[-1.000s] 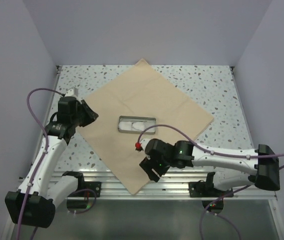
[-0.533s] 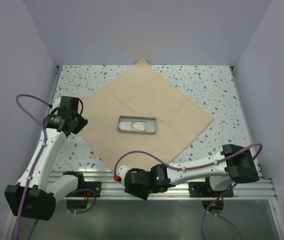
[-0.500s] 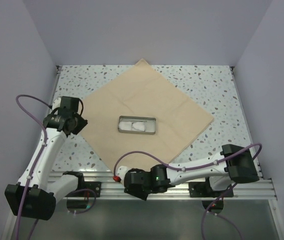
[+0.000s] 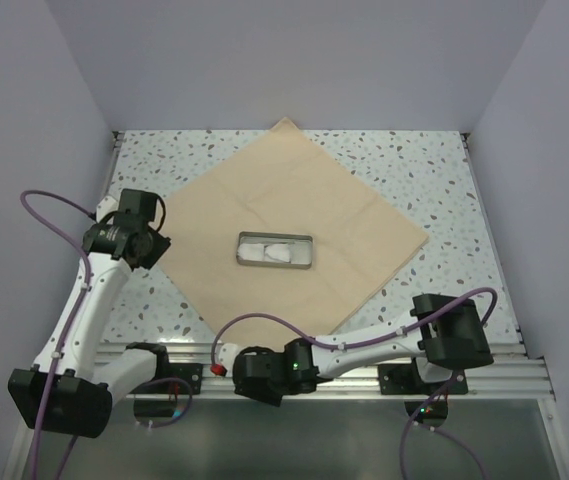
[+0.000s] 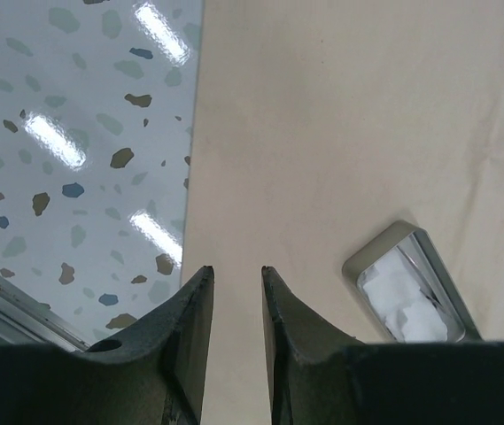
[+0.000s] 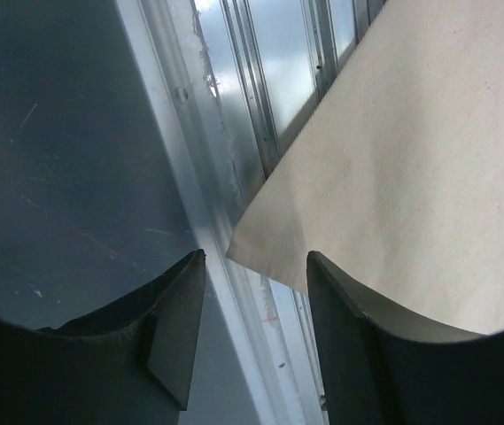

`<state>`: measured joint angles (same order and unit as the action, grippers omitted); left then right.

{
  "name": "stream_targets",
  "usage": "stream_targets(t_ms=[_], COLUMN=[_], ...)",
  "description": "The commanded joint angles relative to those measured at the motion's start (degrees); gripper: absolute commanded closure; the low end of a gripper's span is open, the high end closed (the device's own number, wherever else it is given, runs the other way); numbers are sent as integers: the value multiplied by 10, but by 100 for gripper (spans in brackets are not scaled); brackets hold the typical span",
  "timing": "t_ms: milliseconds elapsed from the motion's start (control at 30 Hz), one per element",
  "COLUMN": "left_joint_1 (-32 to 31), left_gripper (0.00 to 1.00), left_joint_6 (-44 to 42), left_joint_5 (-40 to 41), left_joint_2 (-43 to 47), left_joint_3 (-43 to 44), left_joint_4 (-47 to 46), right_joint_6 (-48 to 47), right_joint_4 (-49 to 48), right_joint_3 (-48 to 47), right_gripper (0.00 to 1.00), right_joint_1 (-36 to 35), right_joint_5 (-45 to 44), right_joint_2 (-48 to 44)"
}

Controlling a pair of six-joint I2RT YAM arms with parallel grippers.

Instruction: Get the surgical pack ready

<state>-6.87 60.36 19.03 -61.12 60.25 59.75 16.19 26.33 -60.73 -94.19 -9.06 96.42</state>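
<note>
Speckled terrazzo table (image 4: pixel 434 170), white with dark flecks, forms the floor of a booth closed by plain pale-lilac walls (image 4: pixel 294 60) on the left, right and far sides. Nearest of all, a ribbed aluminium rail (image 4: pixel 509 372) runs along the table's near edge, with a dark panel (image 4: pixel 314 440) below it. The right gripper (image 6: pixel 254 257) hangs low over that rail, fingers half open and holding nothing. The near corner of the cloth (image 4: pixel 294 190) shows between them, not pinched, reaching out over the rail.

The cloth is a flat tan square spread in the middle of the table and turned like a diamond. One corner points at the near edge, the opposite one at the far wall, and the other two point left and right. Being square, it has no long side; its diagonals run near-to-far and left-to-right.

Further in, the left gripper (image 5: pixel 236 274) hovers over the cloth's left edge, fingers parted by a narrow gap, empty. At the cloth's centre sits a small steel tray (image 4: pixel 242 250), long axis left-to-right, with white gauze (image 4: pixel 274 253) inside.
</note>
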Motion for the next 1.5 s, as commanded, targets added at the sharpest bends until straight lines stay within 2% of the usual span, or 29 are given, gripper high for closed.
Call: stream_targets(t_ms=[0,400,533,933,1033,1067,1100,1300,1467], left_joint_1=[1,1,1,1,1,1,1,1,1], left_gripper=[69,69,70,71,71,71,71,73,72], left_joint_6=[16,1,-3,-12,-17,-23,-27,-28,-66], left_joint_5=[20,32,33,19,15,15,11,29,37], left_joint_2=[7,27,29,30,30,29,29,34,45], left_joint_3=[24,23,23,15,14,14,15,29,31], left_joint_4=[16,16,16,0,-7,-9,-16,-16,-74], right_joint_6=[-14,-25,-19,-16,-14,-12,-12,-5,-17], right_joint_4=[-30,-44,-43,-33,-29,-28,-24,-8,21], right_joint_3=[-20,-15,-6,10,14,11,8,-15,-71], right_gripper=[48,55,66,70,84,96,100,100,100], right_joint_1=[-5,-5,-4,-5,-6,-6,-6,-6,12], right_joint_5=[-10,-53,-75,-60,-54,-54,-56,-84,-98], right_joint_2=[17,47,48,26,16,14,11,-21,-20])
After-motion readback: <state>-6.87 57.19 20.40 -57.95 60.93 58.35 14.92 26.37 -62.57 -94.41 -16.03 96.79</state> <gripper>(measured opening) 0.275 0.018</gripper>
